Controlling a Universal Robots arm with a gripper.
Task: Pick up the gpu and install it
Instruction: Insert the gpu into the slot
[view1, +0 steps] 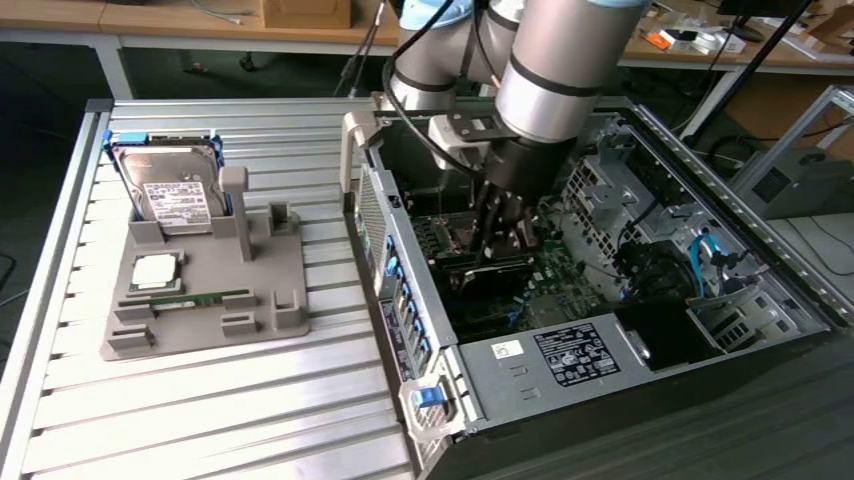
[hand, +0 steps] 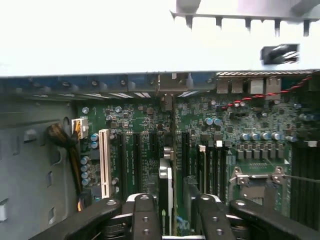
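Note:
The gpu (hand: 166, 192) is a thin dark card seen edge-on in the wrist view, standing upright between my fingers (hand: 145, 217) over the black expansion slots of the green motherboard (hand: 150, 125). My gripper (hand: 175, 220) is open around the card's top edge. In the exterior view my gripper (view1: 503, 238) reaches down into the open computer case (view1: 747, 270), and the gpu (view1: 491, 272) sits low against the motherboard (view1: 561, 275). Whether the card's edge is fully in a slot is hidden.
A grey fixture (view1: 200, 310) on the slatted table (view1: 200, 420) at the exterior view's left holds a silver hard drive (view1: 171, 190), a processor chip (view1: 154, 270) and a green memory stick (view1: 194, 298). The case's rear panel (view1: 394, 280), drive cage (view1: 627, 170) and power supply (view1: 574, 355) hem in the arm.

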